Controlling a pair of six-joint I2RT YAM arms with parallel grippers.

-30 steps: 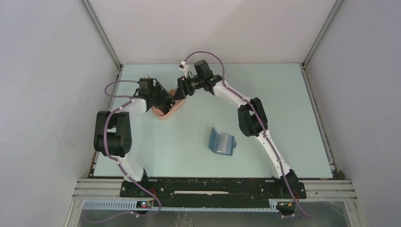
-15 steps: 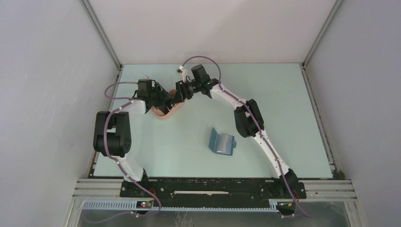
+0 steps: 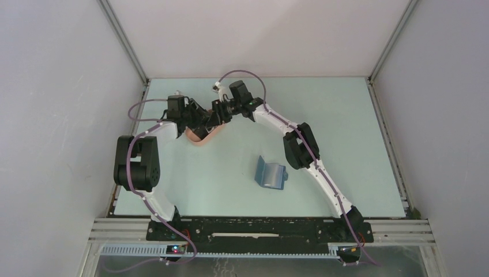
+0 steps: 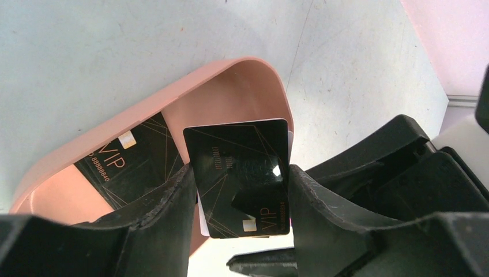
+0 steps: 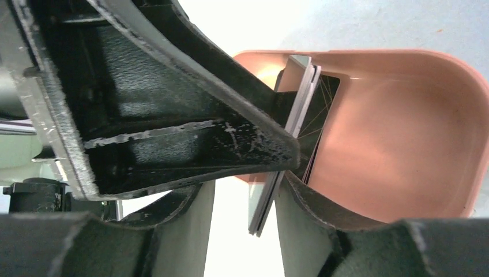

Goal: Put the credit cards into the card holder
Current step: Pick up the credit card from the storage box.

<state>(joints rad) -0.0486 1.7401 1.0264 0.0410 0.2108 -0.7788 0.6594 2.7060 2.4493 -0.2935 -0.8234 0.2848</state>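
Over the pink tray, my left gripper is shut on black credit cards, pinching them by their long edges; a pale edge shows behind the front card. Another black card lies in the tray. My right gripper is open and straddles those held cards, seen edge-on. They lie against its right finger, with a gap to the left one. In the top view both grippers meet at the tray. The blue card holder lies open mid-table.
The pink tray sits at the back left of the table, near the left wall. The right arm's elbow hangs just behind the card holder. Frame posts stand at the back corners.
The right arm has sunk slightly beside the left gripper over the tray, and its jaws have narrowed around the held cards. The left arm has not moved.
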